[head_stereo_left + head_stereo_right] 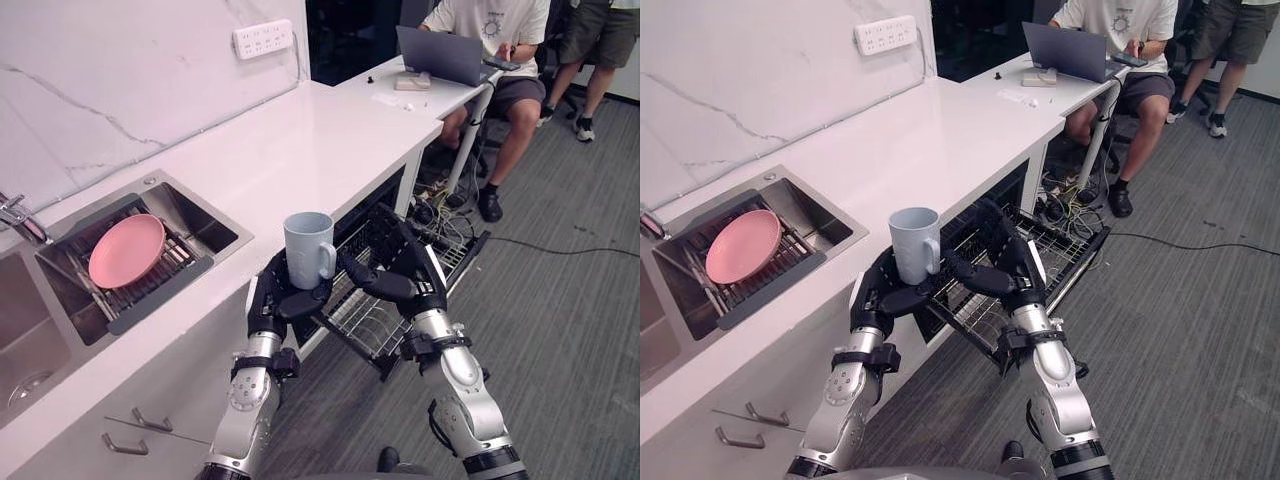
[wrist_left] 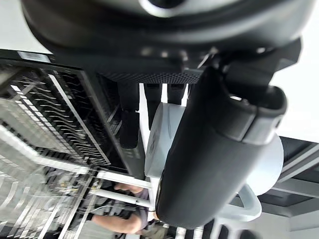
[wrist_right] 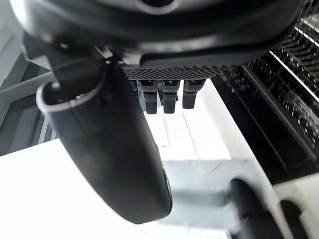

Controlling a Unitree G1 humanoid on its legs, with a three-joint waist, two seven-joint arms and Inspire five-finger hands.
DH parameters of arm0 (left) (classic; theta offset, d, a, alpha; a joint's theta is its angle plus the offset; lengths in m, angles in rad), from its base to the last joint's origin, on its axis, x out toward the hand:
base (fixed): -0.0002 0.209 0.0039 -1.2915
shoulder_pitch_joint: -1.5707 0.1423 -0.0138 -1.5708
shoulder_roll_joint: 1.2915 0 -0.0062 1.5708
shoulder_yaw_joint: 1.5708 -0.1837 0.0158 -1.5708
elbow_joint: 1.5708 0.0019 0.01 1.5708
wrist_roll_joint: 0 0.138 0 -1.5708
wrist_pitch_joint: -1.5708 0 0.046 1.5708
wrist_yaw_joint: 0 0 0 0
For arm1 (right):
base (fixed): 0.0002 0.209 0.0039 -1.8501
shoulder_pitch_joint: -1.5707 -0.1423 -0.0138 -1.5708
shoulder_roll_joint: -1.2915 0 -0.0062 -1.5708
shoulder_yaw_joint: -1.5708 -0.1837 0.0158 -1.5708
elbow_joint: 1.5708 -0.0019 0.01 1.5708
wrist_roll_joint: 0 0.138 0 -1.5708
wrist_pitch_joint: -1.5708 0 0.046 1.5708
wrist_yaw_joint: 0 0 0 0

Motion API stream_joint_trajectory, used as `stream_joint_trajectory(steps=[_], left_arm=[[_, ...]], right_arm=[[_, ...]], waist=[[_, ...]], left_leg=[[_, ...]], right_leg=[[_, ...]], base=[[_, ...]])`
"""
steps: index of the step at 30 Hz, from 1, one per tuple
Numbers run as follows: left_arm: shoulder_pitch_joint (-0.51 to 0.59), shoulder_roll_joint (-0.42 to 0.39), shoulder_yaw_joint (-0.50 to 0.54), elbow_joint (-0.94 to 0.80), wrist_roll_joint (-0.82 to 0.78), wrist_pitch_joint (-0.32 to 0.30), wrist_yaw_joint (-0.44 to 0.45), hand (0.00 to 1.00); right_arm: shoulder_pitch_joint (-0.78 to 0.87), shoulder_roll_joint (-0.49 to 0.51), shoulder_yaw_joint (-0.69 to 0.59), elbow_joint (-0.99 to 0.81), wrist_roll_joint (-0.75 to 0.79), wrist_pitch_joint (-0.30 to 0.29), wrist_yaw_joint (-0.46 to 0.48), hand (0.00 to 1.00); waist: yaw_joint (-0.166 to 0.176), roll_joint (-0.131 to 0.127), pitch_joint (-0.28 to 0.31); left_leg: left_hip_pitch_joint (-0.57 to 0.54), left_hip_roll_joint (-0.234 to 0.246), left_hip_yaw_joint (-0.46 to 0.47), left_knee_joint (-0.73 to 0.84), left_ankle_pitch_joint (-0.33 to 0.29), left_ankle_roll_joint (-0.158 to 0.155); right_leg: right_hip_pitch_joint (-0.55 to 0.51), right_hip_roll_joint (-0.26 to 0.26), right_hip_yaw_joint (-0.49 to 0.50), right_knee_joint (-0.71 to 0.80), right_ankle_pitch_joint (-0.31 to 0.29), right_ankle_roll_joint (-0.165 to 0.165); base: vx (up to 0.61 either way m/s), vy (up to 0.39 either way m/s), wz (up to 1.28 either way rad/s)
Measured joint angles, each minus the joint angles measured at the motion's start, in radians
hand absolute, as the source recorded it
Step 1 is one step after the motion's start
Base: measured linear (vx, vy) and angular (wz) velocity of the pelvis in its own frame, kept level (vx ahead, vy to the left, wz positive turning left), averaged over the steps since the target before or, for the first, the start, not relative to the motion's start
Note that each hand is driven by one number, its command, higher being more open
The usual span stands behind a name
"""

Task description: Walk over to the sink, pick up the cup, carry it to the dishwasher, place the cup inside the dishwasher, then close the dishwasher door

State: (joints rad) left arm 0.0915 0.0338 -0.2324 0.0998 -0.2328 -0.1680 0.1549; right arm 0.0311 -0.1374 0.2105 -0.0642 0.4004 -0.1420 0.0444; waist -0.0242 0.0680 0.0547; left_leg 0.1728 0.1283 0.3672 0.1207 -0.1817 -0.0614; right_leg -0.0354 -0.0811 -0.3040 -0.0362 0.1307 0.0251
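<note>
A pale blue-grey cup with a handle stands upright in the air, beside the counter's front edge and above the open dishwasher. My left hand is shut on its lower part, with the thumb across the base; in the left wrist view the cup shows past the thumb. My right hand is open just to the right, its thumb stretched toward the cup's handle. In the right wrist view the cup lies beyond the hand's thumb. The dishwasher's wire rack is pulled out under both hands.
The white counter runs to the left, with a steel sink holding a pink plate on a drain rack. Beyond the counter, a seated person works at a laptop, and another stands behind. Grey carpet lies open to the right.
</note>
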Motion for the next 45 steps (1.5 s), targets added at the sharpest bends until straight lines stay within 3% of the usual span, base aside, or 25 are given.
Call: stream_joint_trajectory(steps=[2,10,13,20,21,33,34,41,45], left_arm=[[0.0,0.009,-0.011,0.002,0.001,0.001,0.0,0.3],[-0.002,0.032,-0.054,-0.015,0.04,0.002,-0.006,0.3],[-0.006,0.03,-0.092,-0.028,0.07,0.002,-0.015,0.3],[-0.036,0.026,-0.108,-0.053,0.078,0.01,-0.01,0.3],[-0.036,0.026,-0.107,-0.061,0.078,0.01,0.0,0.3],[-0.05,0.034,-0.102,-0.097,0.1,0.019,0.043,0.3],[-0.052,0.034,-0.102,-0.097,0.104,0.019,0.043,0.9],[-0.048,0.038,-0.124,-0.134,0.124,0.019,0.03,0.9],[-0.042,0.037,-0.121,-0.179,0.138,0.004,-0.005,0.9]], right_arm=[[-0.003,0.001,0.013,0.0,0.0,0.0,0.001,0.9],[-0.032,0.0,0.061,-0.005,-0.012,0.0,-0.006,0.9],[-0.063,-0.003,0.061,0.029,-0.051,0.006,-0.022,0.9],[-0.114,-0.007,0.068,0.078,-0.051,0.004,-0.053,0.9],[-0.127,-0.006,0.073,0.092,-0.051,0.001,-0.057,0.3],[-0.197,-0.013,0.081,0.152,0.001,-0.023,-0.063,0.3],[-0.197,-0.018,0.08,0.152,0.004,-0.024,-0.063,0.3],[-0.197,-0.017,0.046,0.148,-0.013,-0.011,-0.072,0.3],[-0.197,-0.009,-0.034,0.11,-0.111,-0.008,-0.107,0.3]], waist=[[0.007,-0.006,-0.004],[0.01,-0.038,-0.012],[0.011,-0.035,-0.014],[0.013,-0.035,-0.014],[0.013,-0.035,-0.014],[0.036,-0.037,-0.015],[0.036,-0.038,-0.015],[0.04,-0.041,-0.013],[0.041,-0.042,-0.012]], left_leg=[[-0.006,-0.004,0.0,-0.017,-0.002,-0.002],[-0.051,0.006,0.011,0.006,-0.014,-0.01],[-0.064,0.018,-0.001,0.026,-0.004,-0.025],[-0.078,0.017,-0.023,0.034,-0.004,-0.027],[-0.083,0.015,-0.028,0.037,-0.004,-0.027],[-0.129,0.018,-0.052,0.099,-0.022,-0.022],[-0.131,0.018,-0.051,0.101,-0.022,-0.023],[-0.139,0.02,-0.053,0.112,-0.024,-0.022],[-0.138,0.02,-0.052,0.112,-0.024,-0.022]], right_leg=[[0.006,0.01,0.002,-0.05,0.038,-0.005],[-0.036,0.02,0.044,-0.051,0.036,-0.008],[-0.038,0.027,0.034,-0.05,0.059,-0.029],[-0.038,0.021,0.011,-0.05,0.06,-0.03],[-0.038,0.017,0.006,-0.05,0.061,-0.028],[-0.044,0.006,-0.006,-0.05,0.073,-0.029],[-0.046,0.006,-0.005,-0.05,0.075,-0.029],[-0.047,0.007,-0.004,-0.05,0.077,-0.03],[-0.047,0.008,-0.002,-0.05,0.078,-0.029]], base=[[-0.14,0.017,-0.04],[-0.12,0.008,-0.07],[0.04,0.028,0.07],[0.02,0.072,0.1],[-0.03,0.097,0.14],[-0.04,0.072,0.04],[-0.02,0.076,-0.03],[-0.01,0.062,0.0],[0.0,0.067,-0.01]])
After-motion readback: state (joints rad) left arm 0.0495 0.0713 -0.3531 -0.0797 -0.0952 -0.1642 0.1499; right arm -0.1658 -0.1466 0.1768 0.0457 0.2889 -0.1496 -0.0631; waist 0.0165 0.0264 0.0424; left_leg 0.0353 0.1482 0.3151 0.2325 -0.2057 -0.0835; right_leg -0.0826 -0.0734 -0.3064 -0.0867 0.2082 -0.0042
